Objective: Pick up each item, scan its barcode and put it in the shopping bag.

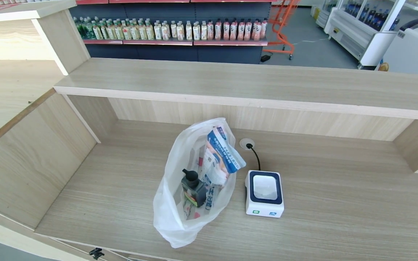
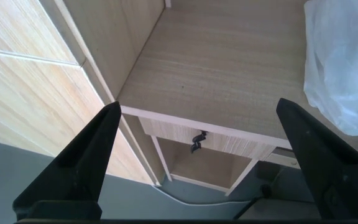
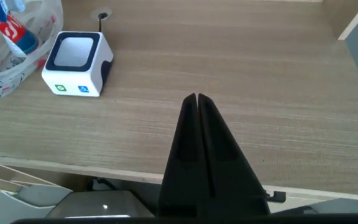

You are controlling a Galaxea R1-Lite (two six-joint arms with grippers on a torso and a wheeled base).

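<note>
A white plastic shopping bag [image 1: 180, 203] lies open on the wooden counter, left of the scanner. Inside it I see a dark pump bottle [image 1: 193, 188] and a blue-and-white pouch [image 1: 220, 156] sticking out at the top. The white barcode scanner [image 1: 264, 193] with its dark-framed window sits to the bag's right, its black cable running to a grommet [image 1: 247, 143]. My left gripper [image 2: 201, 121] hangs open off the counter's near left edge, with the bag [image 2: 344, 62] off to one side. My right gripper [image 3: 196, 102] is shut and empty over the counter's front, with the scanner [image 3: 78, 62] beyond it.
The counter [image 1: 339, 203] is walled at the back and left side, with a raised ledge [image 1: 252, 81] behind. A drawer or shelf opening with a small black latch [image 2: 196, 142] sits under the front edge. Store shelves of bottles [image 1: 172, 30] stand far behind.
</note>
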